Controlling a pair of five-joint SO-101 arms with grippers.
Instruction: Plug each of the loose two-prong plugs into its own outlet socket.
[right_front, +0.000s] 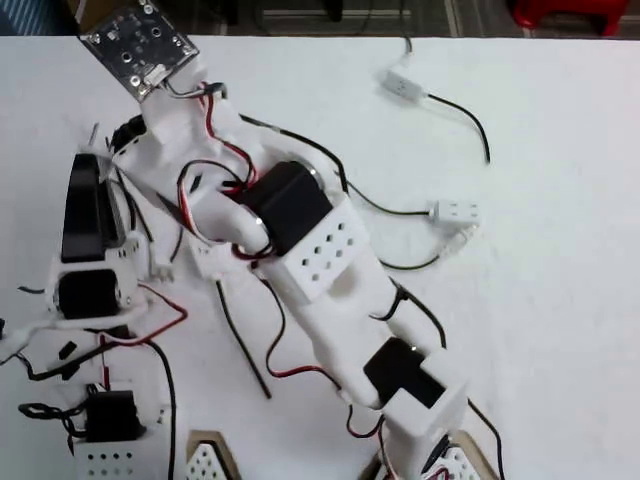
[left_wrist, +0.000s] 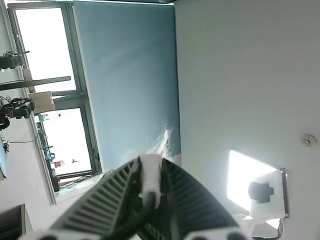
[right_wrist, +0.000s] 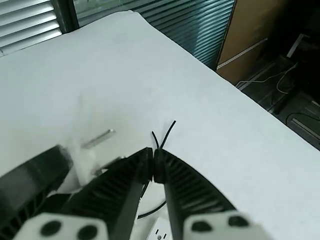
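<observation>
**White plug clamped in the left fingers; right fingers pressed together over the surface**

The white plug (left_wrist: 150, 182) sits squeezed between the left fingers (left_wrist: 136, 167). Its pale body stands up past their tips, and a dark cable runs back down from it between the ribbed pads. These fingers point upward, away from the surface. Beyond their tips are a wall, a bright window (left_wrist: 45, 50) and a lit ceiling panel (left_wrist: 250, 180).

The right fingers (right_wrist: 156, 161) are pressed together tip to tip, with no gap visible between them. Just past their tips, two thin black strands (right_wrist: 165, 134) stick up in a V. I cannot tell whether the fingers pinch them. Behind the tips, under the fingers, lies a white outlet socket (right_wrist: 159, 233) with a black cable beside it. A short metal pin (right_wrist: 98, 138) of the plug in the left fingers shows off to one side of the tips. A black part of the other arm (right_wrist: 30, 180) is close alongside.

From above, the right arm (right_front: 320, 260) stretches diagonally across the surface toward its far corner. The left arm (right_front: 90, 250) stands close beside its far end. Well apart from both sets of fingers, two more white sockets rest on the surface. One socket (right_front: 403, 84) is near the far edge, with a black cable curling away from it. The other socket (right_front: 455, 211) is nearer the middle, with a small white cable end (right_front: 462, 238) just beside it.
</observation>
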